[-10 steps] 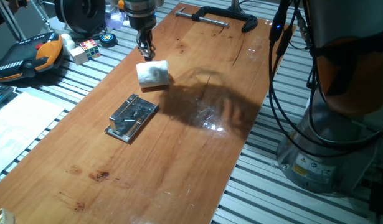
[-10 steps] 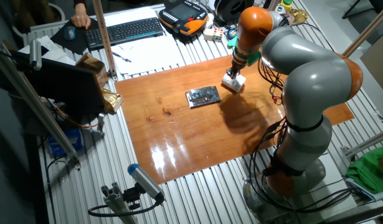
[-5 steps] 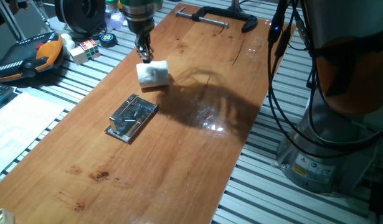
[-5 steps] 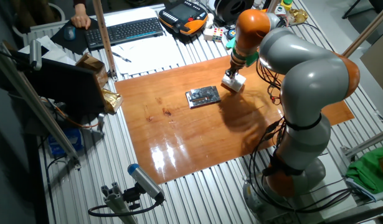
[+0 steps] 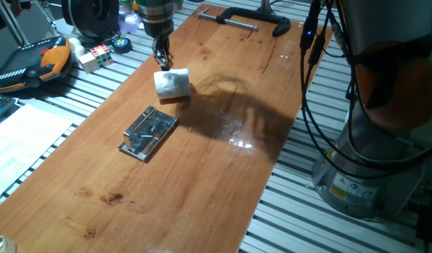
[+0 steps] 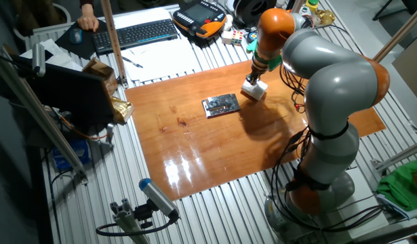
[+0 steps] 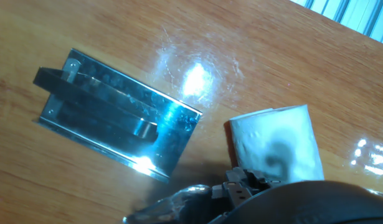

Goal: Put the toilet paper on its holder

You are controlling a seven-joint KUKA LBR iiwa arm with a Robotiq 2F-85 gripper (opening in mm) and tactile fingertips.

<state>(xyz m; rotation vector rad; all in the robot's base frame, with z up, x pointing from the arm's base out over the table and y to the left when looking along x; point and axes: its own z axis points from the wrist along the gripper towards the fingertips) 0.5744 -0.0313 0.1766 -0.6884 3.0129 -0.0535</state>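
Note:
The toilet paper is a small white roll lying on its side on the wooden table; it also shows in the other fixed view and in the hand view. The holder, a shiny silver plate with a raised bar, lies flat a short way in front of the roll, apart from it; it also shows in the other fixed view and in the hand view. My gripper points down at the roll's far end, fingers close together with nothing between them, tips at the roll's top edge.
A black-handled metal clamp lies at the table's far end. A multicoloured puzzle cube and an orange-black pendant lie on the slatted bench to the left. The robot's base stands on the right.
My gripper has shifted slightly left above the roll's far end. The roll and the holder have not moved.

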